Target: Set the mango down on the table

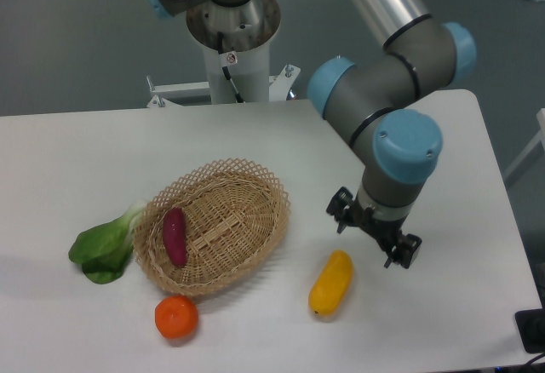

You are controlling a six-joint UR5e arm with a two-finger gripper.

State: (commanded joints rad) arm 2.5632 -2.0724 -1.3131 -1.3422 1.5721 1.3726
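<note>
The mango (330, 283), yellow-orange and oblong, lies on the white table (443, 169) at the front, right of the basket. My gripper (374, 232) hangs just above and to the right of the mango, pointing down and apart from it. Its black finger links splay out on both sides of the wrist, so it looks open and holds nothing. The fingertips are visible as small dark points below the links.
An oval wicker basket (247, 187) stands left of the mango with a purple sweet potato (174, 236) inside. A round orange (176, 317) lies in front of the basket. A leafy green vegetable (104, 249) lies at its left. The arm's base (232, 41) stands at the back edge.
</note>
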